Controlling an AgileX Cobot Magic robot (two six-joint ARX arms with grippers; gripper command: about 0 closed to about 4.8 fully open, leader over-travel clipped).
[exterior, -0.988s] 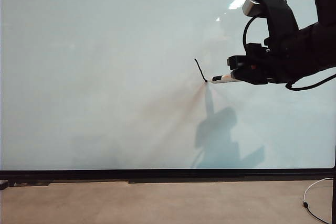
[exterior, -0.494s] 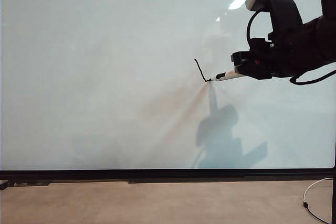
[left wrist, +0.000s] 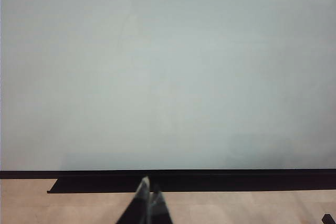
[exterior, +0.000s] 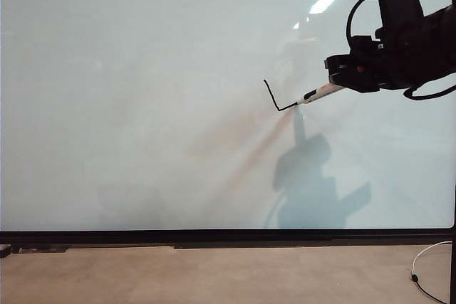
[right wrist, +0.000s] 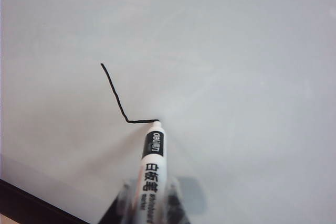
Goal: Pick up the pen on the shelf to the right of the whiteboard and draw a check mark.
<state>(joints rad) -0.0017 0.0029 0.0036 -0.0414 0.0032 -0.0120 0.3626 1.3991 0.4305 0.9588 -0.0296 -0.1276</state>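
The whiteboard [exterior: 142, 105] fills most of the exterior view. My right gripper [exterior: 342, 85] at upper right is shut on the pen [exterior: 320, 93], a white marker whose tip touches the board. The check mark [exterior: 274, 100] is a thin black line: a short steep stroke, then a short stroke rising rightward to the pen tip. In the right wrist view the pen [right wrist: 151, 166] sits between my right gripper's [right wrist: 149, 203] fingers, its tip at the end of the check mark [right wrist: 118, 100]. My left gripper [left wrist: 149, 190] is shut, empty, low before the whiteboard [left wrist: 168, 66]. The shelf is out of view.
The board's black bottom frame [exterior: 228, 236] runs across above a tan surface [exterior: 214, 275]. A white cable [exterior: 427, 265] lies at the lower right. A black cable [exterior: 427, 94] loops under the right arm. The arm's shadow [exterior: 306, 183] falls on the board.
My right gripper has moved right and up with the pen. The second stroke of the check mark has appeared, stretching rightward from the foot of the steep stroke. The left arm stayed still.
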